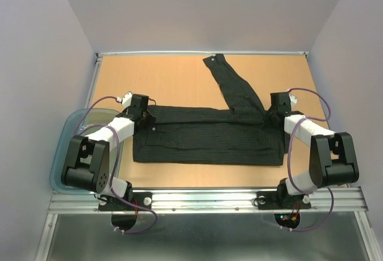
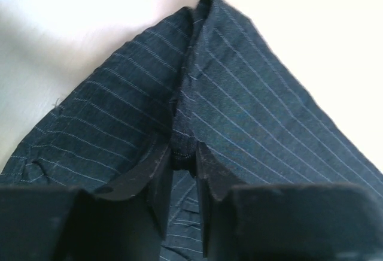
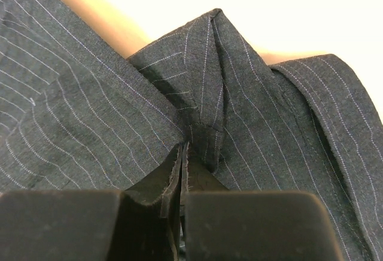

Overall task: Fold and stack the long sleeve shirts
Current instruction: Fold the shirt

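The long sleeve shirt (image 1: 209,141), black with thin pinstripes, lies across the table as a wide band. One sleeve (image 1: 230,84) runs up toward the back edge. My left gripper (image 1: 146,116) is at the shirt's upper left corner. In the left wrist view it (image 2: 182,156) is shut on a thick fold of the cloth (image 2: 239,105), which tents up ahead of it. My right gripper (image 1: 272,112) is at the upper right corner, by the sleeve's base. Its jaws (image 3: 184,150) are pressed together on a pinch of fabric (image 3: 78,123) that puckers into a peak.
A translucent blue-grey tub (image 1: 60,153) sits off the table's left edge, behind the left arm. The wooden tabletop (image 1: 167,75) shows bare at the back left and back right. Grey walls close in the sides.
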Robot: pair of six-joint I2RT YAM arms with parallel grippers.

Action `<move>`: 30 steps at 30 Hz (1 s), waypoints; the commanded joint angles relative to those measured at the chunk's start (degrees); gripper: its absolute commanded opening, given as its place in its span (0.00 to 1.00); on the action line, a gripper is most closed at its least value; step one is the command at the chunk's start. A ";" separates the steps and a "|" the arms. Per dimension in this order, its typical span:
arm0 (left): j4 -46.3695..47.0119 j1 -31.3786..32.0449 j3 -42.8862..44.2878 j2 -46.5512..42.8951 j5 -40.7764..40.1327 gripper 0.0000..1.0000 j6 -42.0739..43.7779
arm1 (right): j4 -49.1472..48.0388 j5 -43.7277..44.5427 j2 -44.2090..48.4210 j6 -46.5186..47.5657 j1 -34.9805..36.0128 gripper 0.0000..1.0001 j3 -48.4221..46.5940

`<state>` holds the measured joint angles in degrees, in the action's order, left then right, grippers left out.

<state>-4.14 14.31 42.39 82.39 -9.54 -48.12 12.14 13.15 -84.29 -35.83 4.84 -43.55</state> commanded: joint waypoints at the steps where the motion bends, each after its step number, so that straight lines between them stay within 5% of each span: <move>1: 3.09 -0.15 -2.22 -1.00 -0.39 0.35 -0.48 | -1.59 4.34 3.17 -1.17 -1.06 0.01 2.68; 5: 3.18 -0.15 -3.37 -1.35 -1.97 0.44 -1.54 | -1.59 4.87 3.96 -1.34 -1.24 0.04 3.38; 16: -1.48 1.07 3.74 -7.85 -3.81 0.80 4.43 | -0.89 -0.39 10.72 6.12 -1.15 0.61 -1.97; 23: -2.01 8.19 9.64 -9.27 -4.35 0.83 11.29 | -2.03 -12.69 8.27 8.77 -0.62 0.62 -6.20; 30: 5.89 8.81 7.97 -0.05 -0.22 0.81 11.12 | -7.39 -11.39 2.21 2.53 -0.71 0.56 -1.37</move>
<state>-1.96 23.27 51.24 77.58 -11.05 -38.48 9.13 2.50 -80.07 -30.68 4.14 -46.89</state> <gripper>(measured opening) 0.821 0.564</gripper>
